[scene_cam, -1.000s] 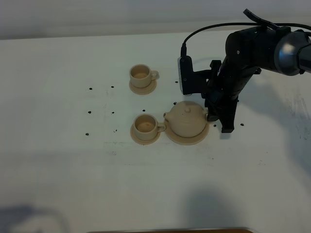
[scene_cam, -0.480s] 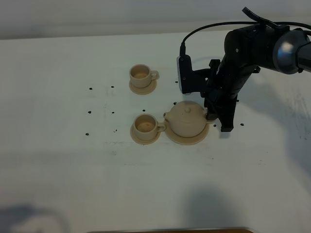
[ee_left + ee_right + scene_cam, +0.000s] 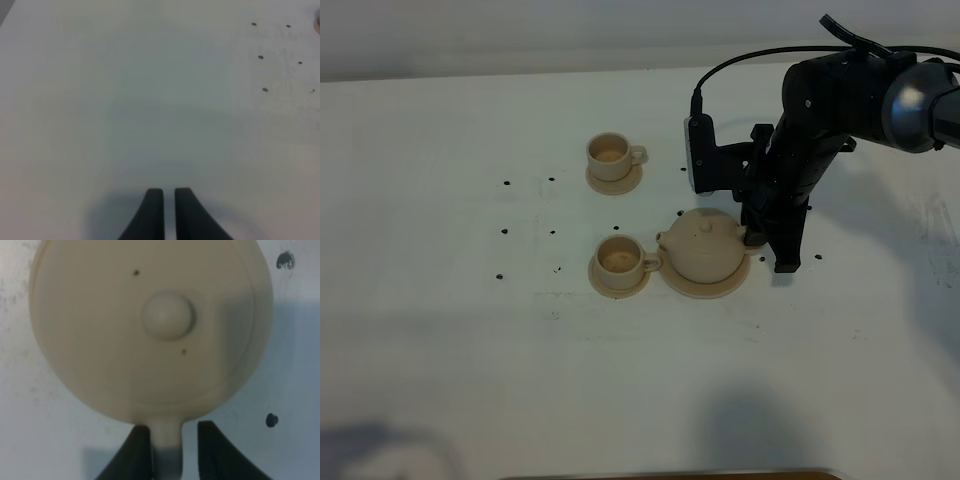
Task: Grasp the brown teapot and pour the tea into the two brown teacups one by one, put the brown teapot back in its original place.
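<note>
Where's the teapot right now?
The teapot sits right of centre in the high view on its wide saucer, just right of the near cup, with the right claw straddling its handle.

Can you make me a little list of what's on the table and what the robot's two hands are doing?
teapot: upright, lid on, resting on the big saucer
near cup: on its small saucer, next to the teapot's spout
far cup: on its small saucer, farther back
tea in cups: can't tell
right hand: one finger on each side of the teapot's handle, with a small gap on one side
left hand: fingers together, holding nothing, over the table
</note>
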You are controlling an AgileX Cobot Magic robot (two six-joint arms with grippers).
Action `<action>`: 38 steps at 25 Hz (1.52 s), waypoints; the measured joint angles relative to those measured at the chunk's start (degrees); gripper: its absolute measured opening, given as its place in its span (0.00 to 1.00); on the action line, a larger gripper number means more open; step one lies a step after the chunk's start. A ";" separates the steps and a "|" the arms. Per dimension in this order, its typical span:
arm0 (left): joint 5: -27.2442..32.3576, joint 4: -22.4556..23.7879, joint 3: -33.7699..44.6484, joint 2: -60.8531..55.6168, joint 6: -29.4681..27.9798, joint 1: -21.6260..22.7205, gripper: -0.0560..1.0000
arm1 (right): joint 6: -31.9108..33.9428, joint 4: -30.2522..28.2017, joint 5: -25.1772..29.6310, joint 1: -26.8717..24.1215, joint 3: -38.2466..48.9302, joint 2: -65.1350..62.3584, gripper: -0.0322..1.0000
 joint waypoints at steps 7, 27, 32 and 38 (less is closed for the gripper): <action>0.00 0.00 0.00 0.00 0.00 0.00 0.16 | -1.93 1.31 0.64 -0.11 -0.13 0.65 0.20; 0.00 0.00 0.00 0.00 0.05 0.04 0.16 | -1.96 2.77 5.59 -0.43 -4.02 2.02 0.11; 0.00 0.00 0.00 0.00 0.00 0.04 0.16 | -1.45 3.26 7.88 -0.26 -6.11 2.02 0.11; 0.00 0.00 0.00 0.00 0.00 0.04 0.16 | -0.62 3.26 9.41 -0.26 -7.29 1.83 0.11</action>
